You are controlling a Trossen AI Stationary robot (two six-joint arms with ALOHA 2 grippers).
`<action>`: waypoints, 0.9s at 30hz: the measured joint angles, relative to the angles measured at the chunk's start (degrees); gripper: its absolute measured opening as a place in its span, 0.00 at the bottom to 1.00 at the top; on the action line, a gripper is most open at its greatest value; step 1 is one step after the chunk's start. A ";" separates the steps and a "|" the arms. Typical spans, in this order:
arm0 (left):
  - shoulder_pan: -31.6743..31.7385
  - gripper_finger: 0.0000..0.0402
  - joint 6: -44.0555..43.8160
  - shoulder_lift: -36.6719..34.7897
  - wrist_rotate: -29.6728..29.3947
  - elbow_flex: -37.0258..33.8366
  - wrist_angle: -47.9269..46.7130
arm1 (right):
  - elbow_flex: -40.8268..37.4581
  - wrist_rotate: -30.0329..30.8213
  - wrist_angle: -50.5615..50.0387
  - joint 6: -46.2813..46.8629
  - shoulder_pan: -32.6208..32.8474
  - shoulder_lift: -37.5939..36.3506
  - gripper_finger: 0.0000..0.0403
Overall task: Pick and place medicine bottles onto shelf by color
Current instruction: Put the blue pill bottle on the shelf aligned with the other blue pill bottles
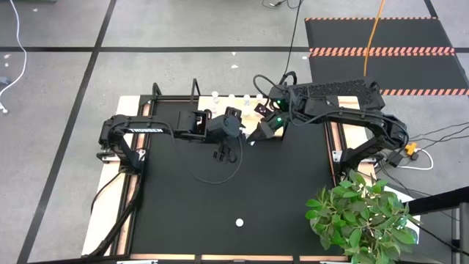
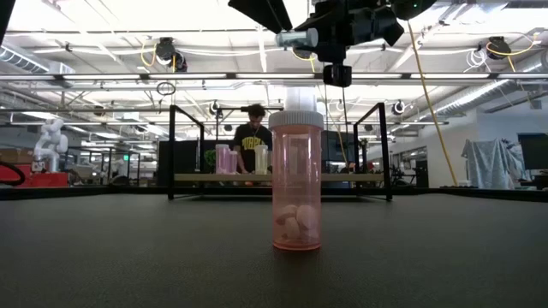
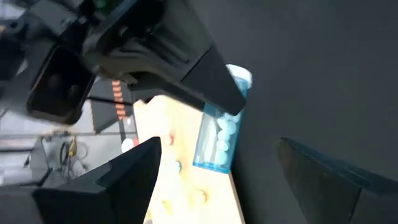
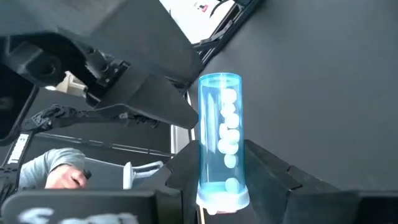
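Overhead, the left gripper point(image 1: 233, 126) hangs above the black table point(image 1: 176, 205) just in front of the shelf point(image 1: 258, 110), its jaws spread wide and empty. Just right of it, the right gripper point(image 1: 262, 130) is closed on a blue bottle point(image 4: 221, 140) of pale pills, cap point(image 4: 224, 199) between its fingers point(image 4: 273, 174), beside the shelf's edge. Several bottles stand on the shelf. Alone at the table's near edge stands a pink bottle point(image 2: 296, 180).
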 joint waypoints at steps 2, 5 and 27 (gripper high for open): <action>0.20 0.77 1.75 0.02 1.40 0.00 0.02 | 0.00 0.00 0.01 -0.01 0.32 0.00 0.26; 0.40 0.68 2.89 0.00 3.41 0.00 0.06 | 0.00 -0.02 0.03 -0.13 0.71 0.00 0.26; 1.42 0.40 4.05 1.55 3.36 0.09 -1.49 | -0.11 -0.07 0.10 -1.10 0.71 0.04 0.26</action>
